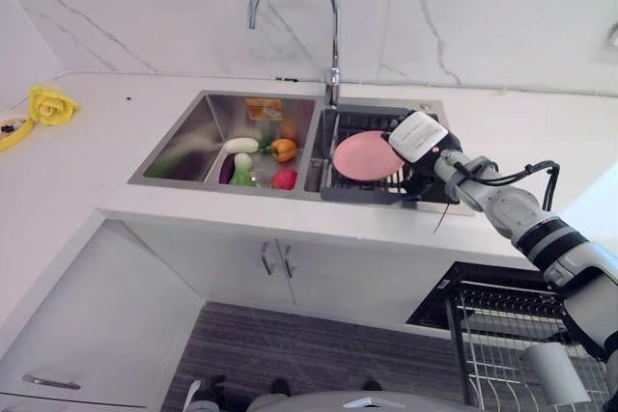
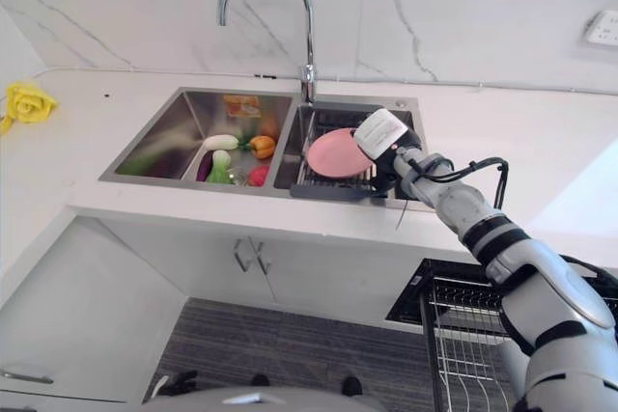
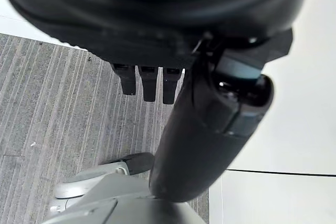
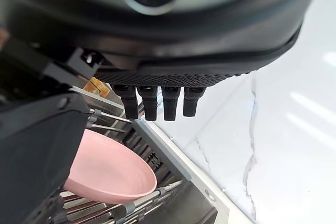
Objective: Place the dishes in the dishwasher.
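The right hand (image 1: 417,138) was extended over the right basin of the sink (image 1: 183,137), positioned at the right edge of a pink plate (image 1: 365,155). In the right wrist view its fingers (image 4: 156,101) projected straight and relaxed above the plate (image 4: 107,169), with no finger curled round the rim; whether the thumb touched the plate could not be determined. The plate rested tilted in a dark wire dish rack (image 1: 357,190) seated in the right basin, just below the faucet (image 1: 294,16). The left basin contained several vegetables (image 1: 256,159), among them a white, an orange, a green and a red item, lying close together at the basin's near right side. A yellow object (image 1: 48,103) lay on the white desk (image 1: 87,156) well apart to the left of the sink. Below the desk, at the lower right, the wire basket of the dishwasher (image 1: 512,335) was pulled out under the right arm. The left hand (image 3: 152,80) hung over the grey striped floor (image 3: 63,114), its fingers straight and holding nothing.
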Available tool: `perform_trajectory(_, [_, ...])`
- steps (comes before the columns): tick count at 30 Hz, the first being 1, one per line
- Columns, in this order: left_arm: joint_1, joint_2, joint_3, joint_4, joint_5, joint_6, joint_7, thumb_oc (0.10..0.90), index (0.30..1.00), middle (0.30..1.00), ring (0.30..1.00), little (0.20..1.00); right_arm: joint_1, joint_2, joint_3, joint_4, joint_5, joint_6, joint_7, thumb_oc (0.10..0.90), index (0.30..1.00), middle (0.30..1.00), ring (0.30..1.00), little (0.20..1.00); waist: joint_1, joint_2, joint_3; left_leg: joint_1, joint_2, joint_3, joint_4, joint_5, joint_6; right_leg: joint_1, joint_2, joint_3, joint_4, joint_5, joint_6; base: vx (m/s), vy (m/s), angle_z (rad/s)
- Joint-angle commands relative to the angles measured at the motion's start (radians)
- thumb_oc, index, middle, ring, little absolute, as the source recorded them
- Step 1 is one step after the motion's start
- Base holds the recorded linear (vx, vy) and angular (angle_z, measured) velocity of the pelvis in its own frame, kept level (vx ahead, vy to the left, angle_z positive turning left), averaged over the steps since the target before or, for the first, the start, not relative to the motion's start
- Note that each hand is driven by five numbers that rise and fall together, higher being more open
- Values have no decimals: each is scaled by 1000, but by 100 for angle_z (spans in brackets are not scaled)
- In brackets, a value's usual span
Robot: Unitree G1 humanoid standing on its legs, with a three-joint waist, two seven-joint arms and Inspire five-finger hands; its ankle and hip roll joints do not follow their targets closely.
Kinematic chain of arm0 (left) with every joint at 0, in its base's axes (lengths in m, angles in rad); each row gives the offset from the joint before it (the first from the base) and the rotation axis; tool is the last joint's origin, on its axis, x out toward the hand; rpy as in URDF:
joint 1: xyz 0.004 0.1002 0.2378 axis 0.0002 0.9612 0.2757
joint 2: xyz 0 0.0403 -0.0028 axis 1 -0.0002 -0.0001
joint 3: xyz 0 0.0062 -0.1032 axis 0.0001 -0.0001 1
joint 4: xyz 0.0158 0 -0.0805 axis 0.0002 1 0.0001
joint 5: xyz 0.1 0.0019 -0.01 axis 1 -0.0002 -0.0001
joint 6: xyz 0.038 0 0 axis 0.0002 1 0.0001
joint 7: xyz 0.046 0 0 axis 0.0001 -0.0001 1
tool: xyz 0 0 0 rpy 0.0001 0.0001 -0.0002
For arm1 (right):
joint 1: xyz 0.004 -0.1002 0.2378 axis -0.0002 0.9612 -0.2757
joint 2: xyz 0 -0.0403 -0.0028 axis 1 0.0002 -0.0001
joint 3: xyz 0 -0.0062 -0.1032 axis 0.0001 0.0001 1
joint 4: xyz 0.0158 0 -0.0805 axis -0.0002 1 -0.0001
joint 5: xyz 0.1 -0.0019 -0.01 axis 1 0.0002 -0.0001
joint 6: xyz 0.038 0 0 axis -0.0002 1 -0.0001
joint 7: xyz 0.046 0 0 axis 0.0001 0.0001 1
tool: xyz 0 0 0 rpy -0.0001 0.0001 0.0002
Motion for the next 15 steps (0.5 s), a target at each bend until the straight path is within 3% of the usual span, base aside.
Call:
perform_trajectory(1, [-51, 52, -65, 19, -19, -13, 11, 800, 900, 900, 900, 900, -222, 13, 26, 34, -27, 70, -57, 800, 900, 900, 900, 900, 28, -81, 17, 53, -23, 6, 10, -75, -11, 61, -97, 36, 40, -81, 92, 0, 0, 0])
perform_trajectory(15, [-41, 61, -74, 21, -49, -26, 19, 800, 900, 900, 900, 900, -265, 49, 100, 246, -35, 108, -75, 800, 900, 900, 900, 900, 62, -84, 39, 29, -20, -22, 10, -67, -16, 52, -96, 7, 47, -91, 90, -3, -7, 3])
